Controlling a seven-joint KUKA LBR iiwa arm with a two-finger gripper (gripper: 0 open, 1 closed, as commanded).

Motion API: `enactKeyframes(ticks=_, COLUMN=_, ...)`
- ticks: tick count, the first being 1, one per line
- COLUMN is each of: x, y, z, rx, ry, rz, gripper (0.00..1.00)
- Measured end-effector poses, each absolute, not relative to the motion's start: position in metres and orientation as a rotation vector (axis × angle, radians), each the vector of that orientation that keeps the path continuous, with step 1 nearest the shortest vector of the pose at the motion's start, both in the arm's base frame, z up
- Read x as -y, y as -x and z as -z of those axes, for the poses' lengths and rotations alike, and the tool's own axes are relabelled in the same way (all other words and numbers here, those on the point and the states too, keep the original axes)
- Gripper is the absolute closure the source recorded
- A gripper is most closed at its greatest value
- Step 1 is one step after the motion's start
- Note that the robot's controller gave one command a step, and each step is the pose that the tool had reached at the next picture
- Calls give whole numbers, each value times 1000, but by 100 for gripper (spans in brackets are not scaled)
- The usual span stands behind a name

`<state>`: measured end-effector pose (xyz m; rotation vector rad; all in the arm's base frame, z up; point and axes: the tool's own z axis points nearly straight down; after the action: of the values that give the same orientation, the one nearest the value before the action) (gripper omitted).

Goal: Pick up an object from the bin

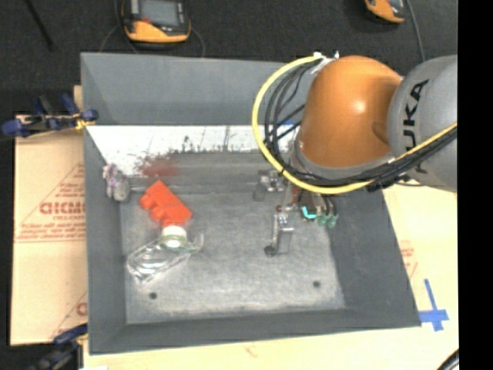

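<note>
The gripper [273, 247] hangs low over bare bin [231, 276] floor, open or clenched impossible to tell. An orange block [163, 201] and a clear white-capped bottle [163, 254] lie close together, on its side opposite the arm.

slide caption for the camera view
End effector over bare bin floor, apart from the orange block and clear plastic piece.

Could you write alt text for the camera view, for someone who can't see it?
A robot arm's gripper hangs over bare floor right of centre in a grey metal bin. To its left lie an orange block, a clear plastic piece and a small grey thing.
</note>
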<state>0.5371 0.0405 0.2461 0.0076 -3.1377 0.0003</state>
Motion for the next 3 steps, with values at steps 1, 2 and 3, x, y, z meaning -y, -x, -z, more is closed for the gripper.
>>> enactKeyframes(ticks=1, x=-112, y=-547, z=-93, rx=3130, ry=-228, rz=1, gripper=0)
enactKeyframes(ticks=2, x=-156, y=-596, z=-73, rx=3145, ry=-223, rz=4, gripper=0)
enactKeyframes(ticks=3, x=-152, y=-591, z=-72, rx=3124, ry=-216, rz=-5, gripper=100)
